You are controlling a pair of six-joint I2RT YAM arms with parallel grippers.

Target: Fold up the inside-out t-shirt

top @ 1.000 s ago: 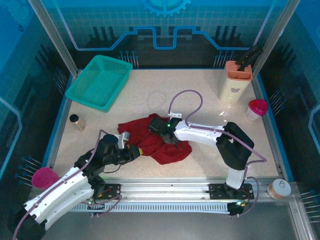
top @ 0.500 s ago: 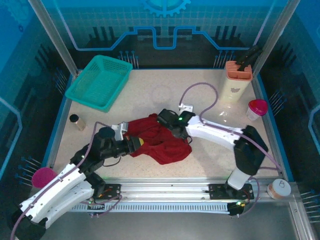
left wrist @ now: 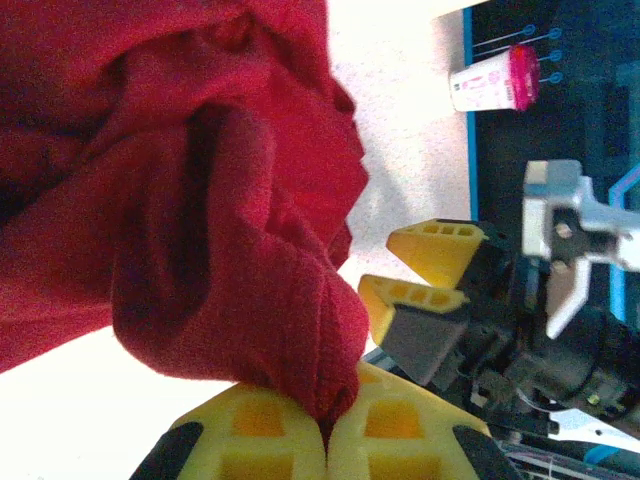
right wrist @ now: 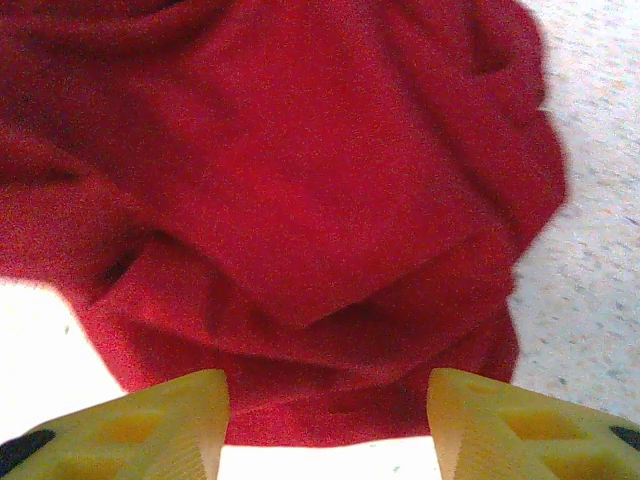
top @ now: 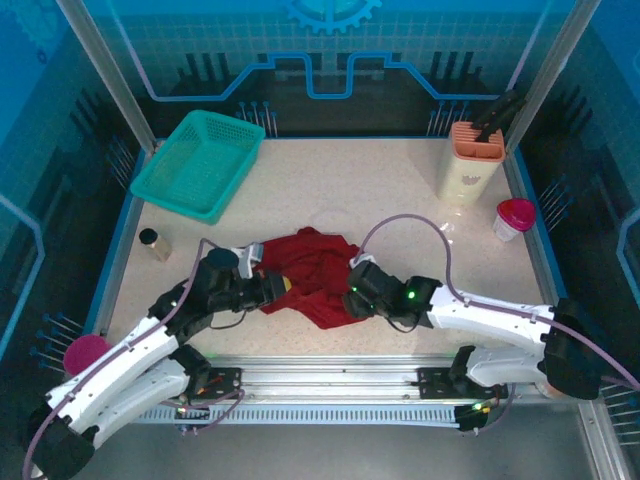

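One dark red t-shirt [top: 315,272] lies bunched in the middle of the table [top: 400,190], toward its front edge. It is a low heap spread more from left to right than front to back, with no sleeve or neck that I can pick out. Its left end is pinched in the left gripper [left wrist: 325,415], whose yellow fingers are clenched on a gathered fold that rises from them like a peak. The right gripper [right wrist: 325,400] sits at the heap's near right side, fingers parted with nothing between them. The shirt's rounded lower edge lies just ahead of its tips, so the cloth is straight in front of it and the next pinch looks likely to fall there. The fabric is a soft, matt knit, thick with overlapping folds and deep creases; the table is pale, speckled and hard. A teal mesh basket [top: 200,165] stands well apart at the far left corner.
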